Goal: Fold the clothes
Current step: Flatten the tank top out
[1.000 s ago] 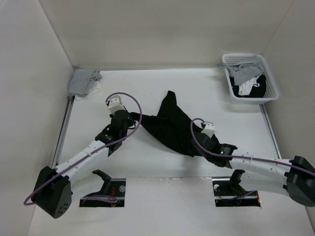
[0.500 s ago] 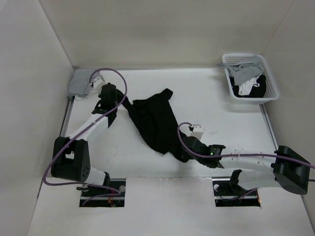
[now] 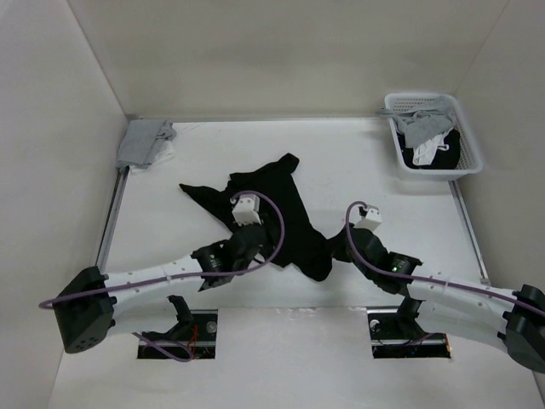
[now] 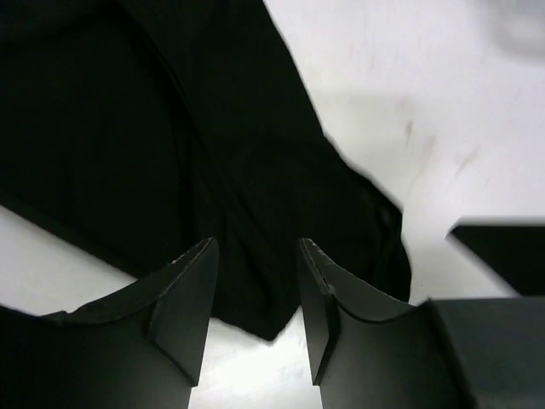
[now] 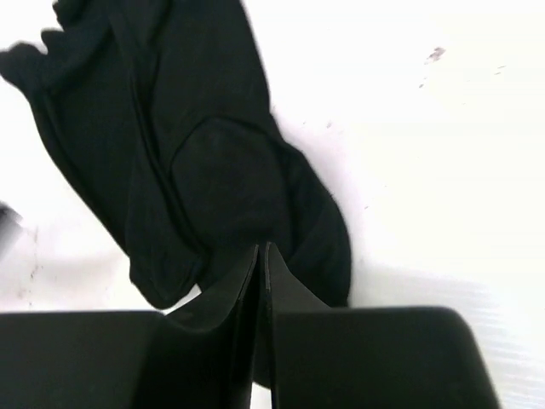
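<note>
Black shirt [image 3: 271, 194] is lying crumpled around the middle of the white table [image 3: 375, 162] in the top view, with one sleeve stretched out toward the left. Left gripper [image 4: 255, 281] sits over the shirt's lower part, fingers clearly apart, dark fabric showing in the gap. Right gripper [image 5: 262, 253] is at the shirt's lower right end, fingers pressed together right at the fabric edge. Can't tell if any cloth is actually pinched. Grey bundle [image 3: 140, 143] upper left, white basket [image 3: 470, 162] upper right.
</note>
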{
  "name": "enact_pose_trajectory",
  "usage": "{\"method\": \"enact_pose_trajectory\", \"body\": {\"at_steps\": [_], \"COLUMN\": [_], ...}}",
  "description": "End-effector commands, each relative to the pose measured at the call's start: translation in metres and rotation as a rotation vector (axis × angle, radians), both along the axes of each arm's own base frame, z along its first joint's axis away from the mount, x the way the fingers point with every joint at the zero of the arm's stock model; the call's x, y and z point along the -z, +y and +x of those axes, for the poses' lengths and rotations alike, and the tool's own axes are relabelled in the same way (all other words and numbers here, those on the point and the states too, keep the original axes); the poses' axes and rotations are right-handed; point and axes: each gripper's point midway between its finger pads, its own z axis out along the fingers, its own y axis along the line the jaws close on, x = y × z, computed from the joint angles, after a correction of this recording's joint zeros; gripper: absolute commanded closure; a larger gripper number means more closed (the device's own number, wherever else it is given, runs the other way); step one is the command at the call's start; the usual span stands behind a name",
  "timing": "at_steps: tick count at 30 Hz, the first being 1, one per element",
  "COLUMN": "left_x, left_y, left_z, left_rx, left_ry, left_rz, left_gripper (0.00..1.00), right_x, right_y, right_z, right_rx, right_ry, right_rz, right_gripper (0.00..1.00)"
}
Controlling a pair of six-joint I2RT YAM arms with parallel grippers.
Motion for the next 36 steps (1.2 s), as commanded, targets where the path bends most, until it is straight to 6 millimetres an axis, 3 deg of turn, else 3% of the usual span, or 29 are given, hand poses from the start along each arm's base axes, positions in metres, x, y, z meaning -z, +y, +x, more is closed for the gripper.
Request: {"method": "enact_pose_trajectory", "body": {"at_steps": [1, 4, 8, 12, 17, 20, 22, 24, 26, 31, 36], "left_x": [0.027, 0.039, 0.056, 0.074, 0.079, 0.082, 0.085, 0.081, 0.069, 0.045, 0.037], "left_y": [-0.018, -0.053, -0.069, -0.070, -0.067, -0.068, -0.063, -0.058, -0.053, -0.039, -0.026], "left_z": [-0.028, -0.046, -0.061, -0.060, -0.049, -0.043, -0.039, -0.037, -0.036, -0.033, -0.030], "left_rx": [0.041, 0.166, 0.247, 0.255, 0.219, 0.215, 0.195, 0.174, 0.151, 0.134, 0.148], "left_ry": [0.011, -0.016, -0.021, -0.009, -0.042, -0.061, -0.059, -0.059, -0.069, -0.071, -0.039], "left_rz": [0.144, 0.247, 0.338, 0.397, 0.463, 0.509, 0.531, 0.518, 0.474, 0.372, 0.278], "left_gripper": [0.57, 0.53, 0.54, 0.54, 0.55, 0.62, 0.73, 0.88, 0.92, 0.95, 0.95], "right_x": [-0.010, 0.003, 0.012, 0.013, 0.018, 0.022, 0.024, 0.025, 0.025, 0.022, 0.024], "right_y": [-0.006, -0.013, -0.017, -0.018, -0.014, -0.011, -0.008, -0.004, 0.002, 0.017, 0.029], "right_z": [0.008, 0.002, -0.008, -0.010, -0.019, -0.026, -0.031, -0.038, -0.043, -0.056, -0.051], "right_rx": [0.035, 0.054, 0.052, 0.053, 0.023, -0.007, -0.030, -0.061, -0.087, -0.185, -0.242], "right_ry": [-0.039, 0.002, 0.029, 0.034, 0.056, 0.075, 0.087, 0.101, 0.108, 0.112, 0.110], "right_rz": [0.065, 0.075, 0.104, 0.113, 0.107, 0.102, 0.100, 0.094, 0.094, 0.060, -0.030], "right_gripper": [0.85, 0.76, 0.67, 0.62, 0.59, 0.59, 0.59, 0.58, 0.55, 0.44, 0.39]}}
